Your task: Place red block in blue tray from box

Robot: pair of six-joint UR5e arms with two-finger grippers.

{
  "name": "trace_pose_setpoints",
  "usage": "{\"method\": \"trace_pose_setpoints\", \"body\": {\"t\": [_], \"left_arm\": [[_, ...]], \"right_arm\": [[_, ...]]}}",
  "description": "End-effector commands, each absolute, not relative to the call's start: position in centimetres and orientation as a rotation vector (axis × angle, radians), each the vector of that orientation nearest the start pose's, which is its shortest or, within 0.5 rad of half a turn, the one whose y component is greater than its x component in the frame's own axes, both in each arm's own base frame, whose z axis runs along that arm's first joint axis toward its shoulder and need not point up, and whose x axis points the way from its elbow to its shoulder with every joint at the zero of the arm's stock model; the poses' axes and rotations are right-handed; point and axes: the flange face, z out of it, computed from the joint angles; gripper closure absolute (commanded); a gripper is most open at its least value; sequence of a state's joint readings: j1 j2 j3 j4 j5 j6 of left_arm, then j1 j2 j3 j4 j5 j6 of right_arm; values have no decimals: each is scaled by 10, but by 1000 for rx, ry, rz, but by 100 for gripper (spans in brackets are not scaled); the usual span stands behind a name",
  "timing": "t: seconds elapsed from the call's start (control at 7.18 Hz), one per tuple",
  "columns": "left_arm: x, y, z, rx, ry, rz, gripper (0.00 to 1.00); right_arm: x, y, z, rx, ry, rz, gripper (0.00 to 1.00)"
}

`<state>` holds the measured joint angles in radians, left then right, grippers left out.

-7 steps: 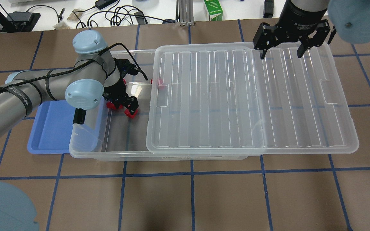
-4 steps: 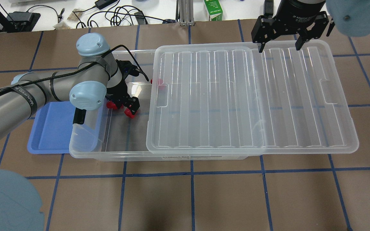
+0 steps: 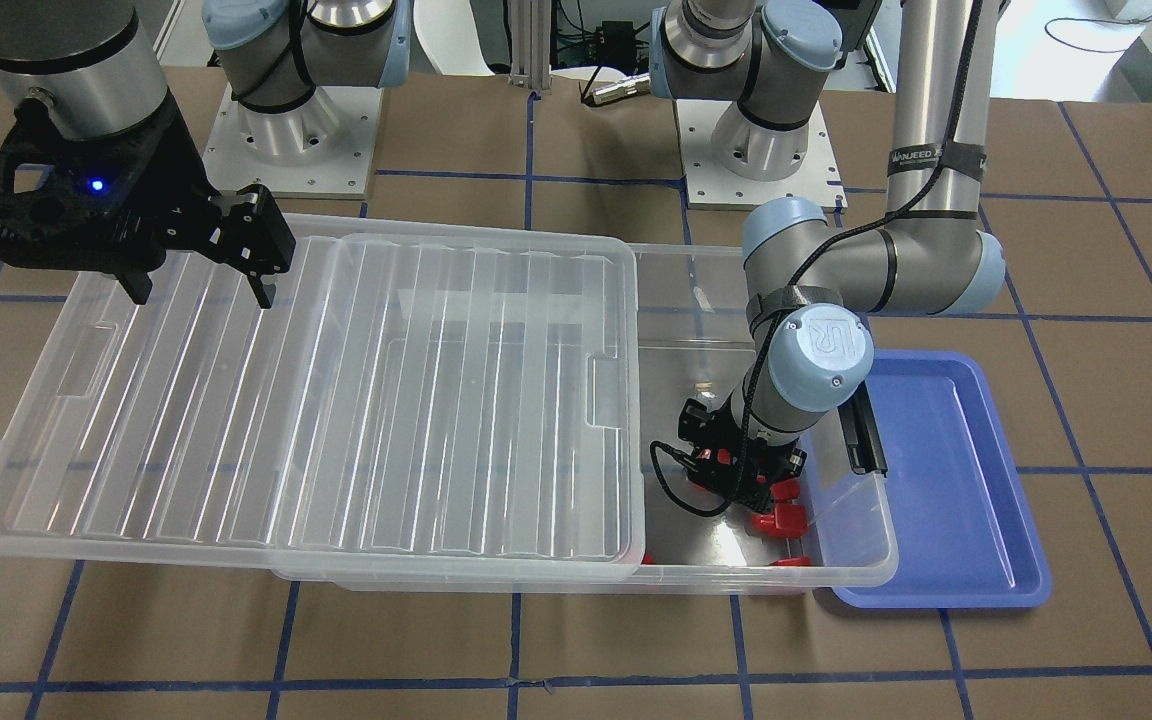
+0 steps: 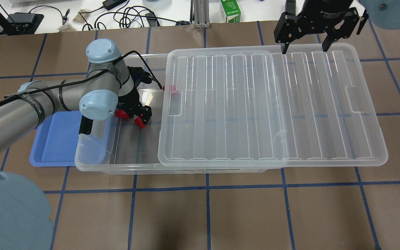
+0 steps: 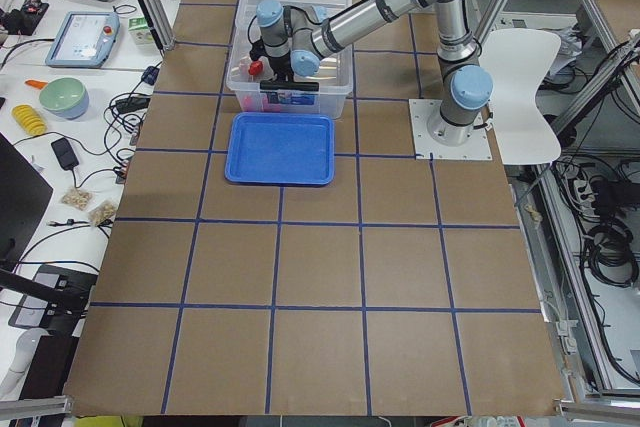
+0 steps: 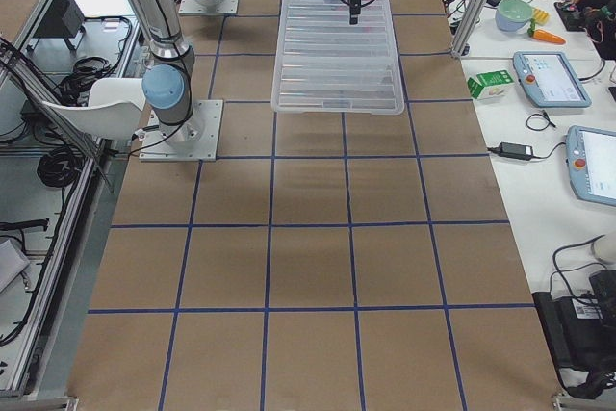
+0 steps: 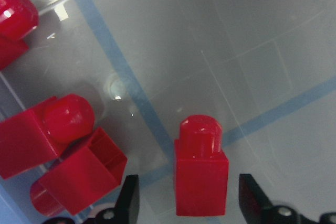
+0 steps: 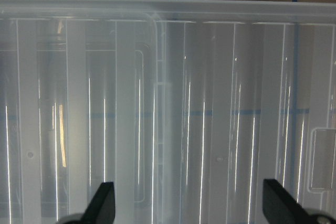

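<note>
Front view: left gripper (image 3: 748,488) is down inside the box (image 3: 861,548) at its uncovered end. The lid (image 3: 336,400) sits offset over the rest. Blue tray (image 3: 946,480) is right beside that end. Right gripper (image 3: 203,296) hangs above the lid, fingers apart.
Left wrist: red block (image 7: 201,177) lies on the box floor between the spread fingers (image 7: 128,200), neither touching. Other red pieces (image 7: 52,140) lie nearby.
Right wrist: ribbed lid below.
</note>
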<state>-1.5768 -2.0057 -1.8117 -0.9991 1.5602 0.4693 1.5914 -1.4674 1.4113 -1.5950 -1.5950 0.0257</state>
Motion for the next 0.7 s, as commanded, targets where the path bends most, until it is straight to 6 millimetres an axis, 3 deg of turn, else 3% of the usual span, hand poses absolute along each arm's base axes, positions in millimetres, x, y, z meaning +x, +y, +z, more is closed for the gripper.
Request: {"method": "trace_pose_setpoints", "body": {"t": [0.0, 0.28, 0.56], "left_arm": [[-141, -573, 190, 751, 3083, 159, 100], [-143, -574, 202, 741, 3081, 132, 100], [-146, -575, 229, 646, 3094, 95, 100]], "right_arm": [[142, -541, 515, 9, 3162, -127, 0], [141, -541, 515, 9, 3165, -122, 0], [141, -540, 516, 9, 3166, -125, 0]]}}
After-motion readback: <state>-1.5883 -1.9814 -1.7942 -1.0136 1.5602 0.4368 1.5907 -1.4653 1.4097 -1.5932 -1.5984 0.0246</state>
